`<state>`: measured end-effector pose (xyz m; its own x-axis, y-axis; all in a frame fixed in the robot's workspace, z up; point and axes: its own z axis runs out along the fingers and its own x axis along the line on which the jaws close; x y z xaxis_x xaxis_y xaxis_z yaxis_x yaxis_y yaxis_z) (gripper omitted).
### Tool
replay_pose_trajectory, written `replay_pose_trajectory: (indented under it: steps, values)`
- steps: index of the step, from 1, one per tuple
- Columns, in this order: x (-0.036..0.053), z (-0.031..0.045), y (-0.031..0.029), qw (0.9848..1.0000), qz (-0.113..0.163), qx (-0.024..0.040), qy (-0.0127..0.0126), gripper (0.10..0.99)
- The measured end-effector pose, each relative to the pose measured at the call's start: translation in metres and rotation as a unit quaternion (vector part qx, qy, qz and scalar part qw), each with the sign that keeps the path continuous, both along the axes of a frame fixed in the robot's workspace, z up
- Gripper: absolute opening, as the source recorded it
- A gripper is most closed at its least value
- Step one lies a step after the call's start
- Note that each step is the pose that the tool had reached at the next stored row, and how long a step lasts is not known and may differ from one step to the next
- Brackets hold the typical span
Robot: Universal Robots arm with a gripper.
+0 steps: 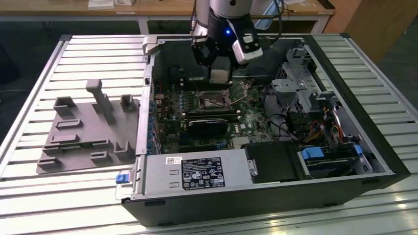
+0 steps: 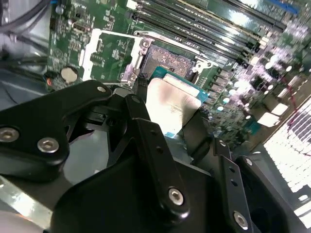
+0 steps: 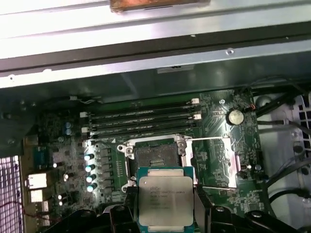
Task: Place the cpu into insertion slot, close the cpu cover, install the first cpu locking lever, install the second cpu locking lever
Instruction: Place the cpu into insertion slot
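Gripper clenched on the cpu, one finger on each of two opposite edges, its silver top facing the first wrist view. The chip hangs close by the bare insertion slot, not seated. The cpu cover lies flipped open beside the slot, inside the computer case.

The arm hangs upright, its pincer clamped on the cpu.

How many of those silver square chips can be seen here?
1. The cpu is held between the jaws of the gripper, close to the open insertion slot, not yet in it. Others may be hidden from view.
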<state>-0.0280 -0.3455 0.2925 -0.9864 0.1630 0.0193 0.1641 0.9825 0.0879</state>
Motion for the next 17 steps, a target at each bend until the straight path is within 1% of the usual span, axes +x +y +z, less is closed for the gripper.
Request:
replay_pose_trajectory:
  steps: [2, 5, 9, 11, 13, 17]
  values:
    - [0.0, -0.002, 0.0, 0.9998, -0.019, 0.0001, 0.0, 0.541]
    - [0.0, -0.0048, 0.0, 0.999, -0.046, 0.0, 0.0, 0.541]
    - [0.0, -0.0085, 0.0, 0.9966, -0.082, 0.0, 0.0, 0.541]
    - [0.0, -0.0103, 0.0, 0.995, -0.1, 0.0, 0.0, 0.541]
    - [0.0, -0.0121, 0.0, 0.993, -0.118, 0.0, 0.0, 0.541]
    - [0.0, -0.0155, 0.0, 0.988, -0.154, 0.0, 0.0, 0.541]
